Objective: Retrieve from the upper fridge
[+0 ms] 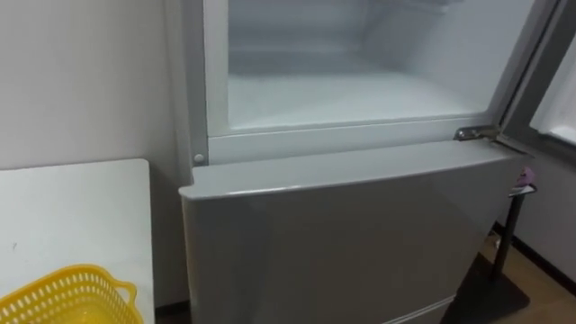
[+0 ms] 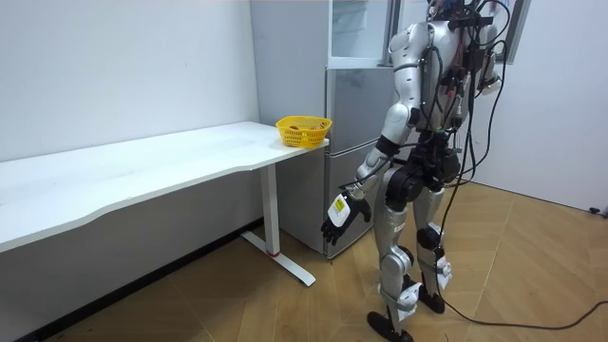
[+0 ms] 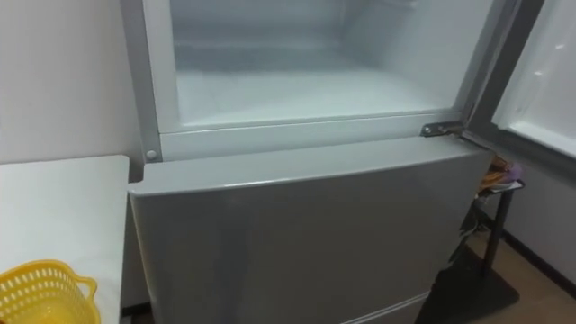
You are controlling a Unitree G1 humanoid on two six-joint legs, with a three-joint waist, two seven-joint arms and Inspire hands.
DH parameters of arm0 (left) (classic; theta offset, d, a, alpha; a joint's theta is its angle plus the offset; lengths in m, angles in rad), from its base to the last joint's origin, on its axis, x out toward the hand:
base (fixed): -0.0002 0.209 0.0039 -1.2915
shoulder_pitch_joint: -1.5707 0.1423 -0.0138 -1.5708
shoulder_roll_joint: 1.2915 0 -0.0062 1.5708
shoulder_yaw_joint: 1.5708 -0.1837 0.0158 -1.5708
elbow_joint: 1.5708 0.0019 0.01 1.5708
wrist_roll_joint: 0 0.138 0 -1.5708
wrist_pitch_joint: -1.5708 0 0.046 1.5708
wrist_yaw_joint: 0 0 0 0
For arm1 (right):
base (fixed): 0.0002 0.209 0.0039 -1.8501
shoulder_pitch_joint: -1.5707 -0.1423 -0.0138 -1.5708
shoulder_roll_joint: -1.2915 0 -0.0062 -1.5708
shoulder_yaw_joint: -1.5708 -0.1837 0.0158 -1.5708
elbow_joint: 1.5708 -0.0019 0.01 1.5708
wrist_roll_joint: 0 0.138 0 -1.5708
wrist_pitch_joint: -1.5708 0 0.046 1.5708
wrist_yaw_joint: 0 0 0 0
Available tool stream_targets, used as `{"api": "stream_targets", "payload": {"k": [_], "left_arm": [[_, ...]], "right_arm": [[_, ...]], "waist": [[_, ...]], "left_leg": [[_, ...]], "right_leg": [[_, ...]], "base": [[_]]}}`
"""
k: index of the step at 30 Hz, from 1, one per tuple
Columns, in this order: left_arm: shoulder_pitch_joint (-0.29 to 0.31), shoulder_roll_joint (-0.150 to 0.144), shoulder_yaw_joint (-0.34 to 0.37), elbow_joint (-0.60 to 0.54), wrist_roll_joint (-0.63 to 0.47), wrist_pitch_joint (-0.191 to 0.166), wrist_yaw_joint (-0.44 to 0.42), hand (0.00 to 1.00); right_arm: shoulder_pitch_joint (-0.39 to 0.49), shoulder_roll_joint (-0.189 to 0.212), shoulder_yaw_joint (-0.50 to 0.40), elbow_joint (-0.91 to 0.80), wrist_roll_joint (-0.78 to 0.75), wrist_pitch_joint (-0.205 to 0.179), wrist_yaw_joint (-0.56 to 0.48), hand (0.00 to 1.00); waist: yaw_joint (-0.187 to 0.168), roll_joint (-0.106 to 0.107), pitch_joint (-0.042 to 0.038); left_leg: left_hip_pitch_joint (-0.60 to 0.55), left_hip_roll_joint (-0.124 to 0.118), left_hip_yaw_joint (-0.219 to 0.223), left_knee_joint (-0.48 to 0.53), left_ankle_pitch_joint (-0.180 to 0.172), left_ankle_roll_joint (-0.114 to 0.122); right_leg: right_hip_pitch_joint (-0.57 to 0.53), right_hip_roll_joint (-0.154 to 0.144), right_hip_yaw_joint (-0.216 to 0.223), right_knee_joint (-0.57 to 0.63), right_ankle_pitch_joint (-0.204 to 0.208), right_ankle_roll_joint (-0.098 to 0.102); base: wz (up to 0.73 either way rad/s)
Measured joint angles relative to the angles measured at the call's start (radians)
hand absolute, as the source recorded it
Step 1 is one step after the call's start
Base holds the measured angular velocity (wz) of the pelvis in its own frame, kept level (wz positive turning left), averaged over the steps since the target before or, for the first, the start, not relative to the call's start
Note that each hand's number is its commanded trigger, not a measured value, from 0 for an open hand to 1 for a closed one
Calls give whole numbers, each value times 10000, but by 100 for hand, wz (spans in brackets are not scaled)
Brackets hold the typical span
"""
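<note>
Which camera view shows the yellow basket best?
The room view. The whole yellow basket stands there at the end of the white table, beside the fridge, with something reddish inside. In the left eye and right eye views, the lower left corner cuts it off, leaving part of its rim and wall.

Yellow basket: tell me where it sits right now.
The yellow basket sits on the end of the white table nearest the fridge, at the eye views' lower left.

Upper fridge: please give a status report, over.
Left hand open, hanging low. Upper fridge open, no item seen inside. Path to it unobstructed.
</note>
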Motion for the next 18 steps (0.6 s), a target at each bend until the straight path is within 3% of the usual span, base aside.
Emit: {"api": "stream_targets", "payload": {"k": [10,18], "left_arm": [[184,0,380,44,12,300,-346,0],[245,-12,440,221,17,263,-389,0]], "right_arm": [[-514,-138,-29,347,258,82,293,0],[-1070,-141,-20,282,-352,305,-14,0]], "waist": [[-102,124,-71],[-366,96,-57]], "left_leg": [[31,0,-8,-19,0,0],[21,0,-28,-12,1,0]], "right_leg": [[17,-2,-17,8,0,0],[8,-3,-86,10,-2,3]], "base": [[0],[1]]}}
